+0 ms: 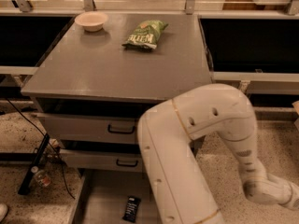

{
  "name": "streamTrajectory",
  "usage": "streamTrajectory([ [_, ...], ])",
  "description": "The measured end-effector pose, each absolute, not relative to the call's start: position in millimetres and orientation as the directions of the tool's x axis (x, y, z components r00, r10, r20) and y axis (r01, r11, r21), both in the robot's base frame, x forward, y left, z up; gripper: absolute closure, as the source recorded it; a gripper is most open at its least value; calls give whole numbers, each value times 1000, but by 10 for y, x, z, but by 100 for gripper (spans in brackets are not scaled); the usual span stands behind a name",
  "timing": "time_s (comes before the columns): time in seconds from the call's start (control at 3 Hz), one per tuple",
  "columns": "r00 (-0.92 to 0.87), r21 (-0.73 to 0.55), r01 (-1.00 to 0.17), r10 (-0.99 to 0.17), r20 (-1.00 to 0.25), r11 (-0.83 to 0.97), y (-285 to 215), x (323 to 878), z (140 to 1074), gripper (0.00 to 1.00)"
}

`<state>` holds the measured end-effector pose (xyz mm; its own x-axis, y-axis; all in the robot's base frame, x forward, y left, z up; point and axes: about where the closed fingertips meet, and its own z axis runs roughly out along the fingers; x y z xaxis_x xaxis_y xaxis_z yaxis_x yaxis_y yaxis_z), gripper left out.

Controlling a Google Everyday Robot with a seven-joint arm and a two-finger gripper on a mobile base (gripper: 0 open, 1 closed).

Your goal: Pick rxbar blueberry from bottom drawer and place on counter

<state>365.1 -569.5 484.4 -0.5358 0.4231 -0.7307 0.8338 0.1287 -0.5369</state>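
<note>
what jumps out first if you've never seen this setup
The big white robot arm fills the lower right foreground, its end effector out of view past the lower right edge. A green chip bag and a pale bowl sit at the back of the counter. The dark rxbar blueberry lies in the open bottom drawer, just left of the arm.
</note>
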Motion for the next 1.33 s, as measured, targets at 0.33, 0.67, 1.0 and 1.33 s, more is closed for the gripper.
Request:
streamTrajectory([
  [0.33, -436, -466, 881, 510, -742, 74, -6219, 3303, 4958, 0],
  [0.67, -358, -427, 904, 565, -743, 11, -6616, 2988, 4955, 0],
  [1.0, -294, -417, 907, 617, -730, -62, -7004, 2802, 4840, 0],
  [1.33, -294, -417, 907, 617, -730, -62, -7004, 2801, 4840, 0],
])
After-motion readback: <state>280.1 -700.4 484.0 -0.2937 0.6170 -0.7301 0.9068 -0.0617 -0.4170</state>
